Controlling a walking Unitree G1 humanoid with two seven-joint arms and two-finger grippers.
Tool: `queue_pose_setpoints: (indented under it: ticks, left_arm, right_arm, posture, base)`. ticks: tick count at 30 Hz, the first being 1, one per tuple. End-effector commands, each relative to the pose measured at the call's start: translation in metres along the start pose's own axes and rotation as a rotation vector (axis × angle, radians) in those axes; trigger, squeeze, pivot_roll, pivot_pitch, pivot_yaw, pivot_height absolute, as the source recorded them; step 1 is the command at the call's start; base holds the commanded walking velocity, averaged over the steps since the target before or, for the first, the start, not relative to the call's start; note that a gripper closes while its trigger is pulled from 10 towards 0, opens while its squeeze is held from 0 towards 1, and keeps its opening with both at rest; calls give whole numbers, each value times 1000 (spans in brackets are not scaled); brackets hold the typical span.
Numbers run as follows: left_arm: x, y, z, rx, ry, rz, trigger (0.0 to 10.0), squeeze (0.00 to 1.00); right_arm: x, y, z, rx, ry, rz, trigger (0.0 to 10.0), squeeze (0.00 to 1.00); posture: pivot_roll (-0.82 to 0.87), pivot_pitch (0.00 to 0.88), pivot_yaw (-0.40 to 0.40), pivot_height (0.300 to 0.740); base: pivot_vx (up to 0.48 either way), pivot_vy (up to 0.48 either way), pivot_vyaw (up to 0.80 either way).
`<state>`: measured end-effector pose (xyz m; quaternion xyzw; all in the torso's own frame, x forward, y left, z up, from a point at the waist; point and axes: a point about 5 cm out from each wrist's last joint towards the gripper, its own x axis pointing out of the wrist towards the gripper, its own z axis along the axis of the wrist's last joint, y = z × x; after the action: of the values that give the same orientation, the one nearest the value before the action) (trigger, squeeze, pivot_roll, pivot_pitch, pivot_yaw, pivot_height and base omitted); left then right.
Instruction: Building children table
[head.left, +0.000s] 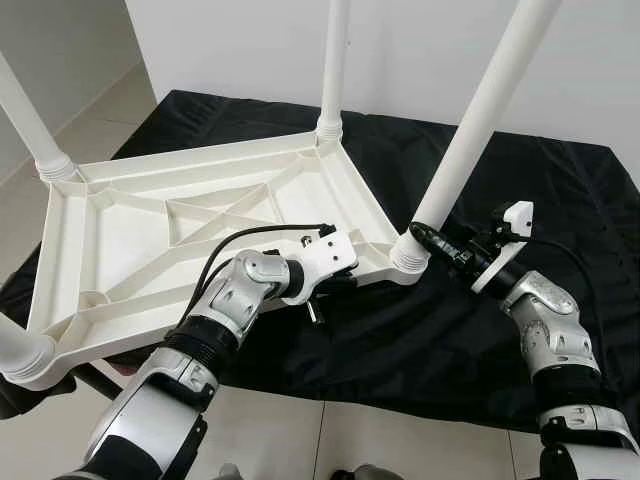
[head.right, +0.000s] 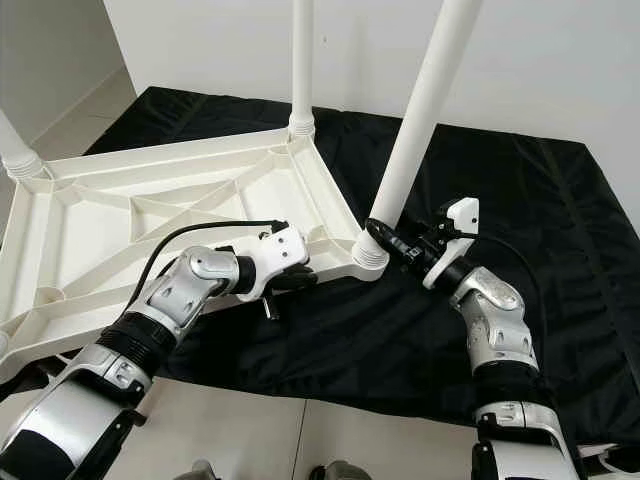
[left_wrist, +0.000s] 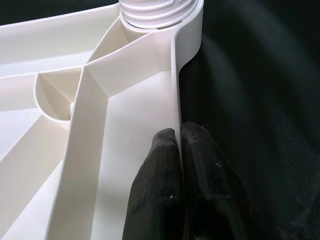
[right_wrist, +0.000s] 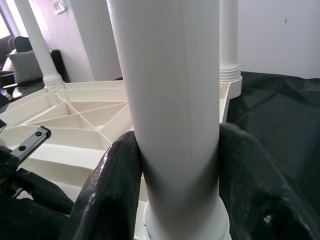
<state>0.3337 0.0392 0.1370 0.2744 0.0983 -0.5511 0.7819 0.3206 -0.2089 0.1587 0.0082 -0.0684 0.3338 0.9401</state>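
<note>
The tabletop (head.left: 190, 225) lies upside down on the black cloth (head.left: 560, 200). The left gripper (left_wrist: 179, 150) is pinched shut on its rim, and the right gripper (right_wrist: 177, 165) is clamped round the near leg (head.left: 470, 130) just above its socket. Looks like the last leg is being seated, so next it probably needs twisting until snug.

White table top (head.left: 200, 220) and legs (head.left: 470, 130) on black cloth (head.left: 560, 190).

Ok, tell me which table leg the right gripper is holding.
The near-right leg: the right gripper clamps it just above its socket; the other legs stand untouched.
</note>
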Motion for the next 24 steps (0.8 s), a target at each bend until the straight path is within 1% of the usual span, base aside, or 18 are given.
queue_pose_setpoints:
  ticks: [1, 8, 10, 12, 15, 18, 24]
  left_arm:
    - [3, -10, -12, -22, 54, -46, 10000, 0]
    - [3, -9, -12, -23, 53, -42, 10000, 0]
    - [3, -9, -12, -22, 53, -41, 10000, 0]
    - [3, -8, -11, -20, 52, -40, 10000, 0]
    - [3, -8, -10, -19, 50, -41, 10000, 0]
    - [3, -8, -9, -21, 48, -40, 10000, 0]
    - [3, -8, -9, -21, 49, -40, 10000, 0]
  right_arm:
    - [4, 13, -18, 52, 65, 22, 10000, 0]
    - [5, 19, -21, 55, 56, -15, 10000, 0]
    - [6, 20, -22, 60, 50, -35, 10000, 0]
    - [8, 20, -22, 68, 41, -87, 10000, 0]
    - [11, 22, -21, 72, 28, -112, 10000, 0]
    - [11, 26, -20, 72, 19, -121, 10000, 0]
    - [11, 28, -20, 69, 17, -138, 10000, 0]
  posture:
    - [-67, 25, -11, 740]
    - [-67, 20, -11, 740]
    - [-67, 20, -11, 740]
    - [-69, 19, -11, 740]
    - [-68, 20, -11, 740]
    - [-68, 21, -11, 740]
    - [-70, 25, -12, 740]
  base:
    - [0, 0, 0]
    - [0, 0, 0]
    - [0, 0, 0]
    - [0, 0, 0]
    - [0, 0, 0]
    - [0, 0, 0]
    - [0, 0, 0]
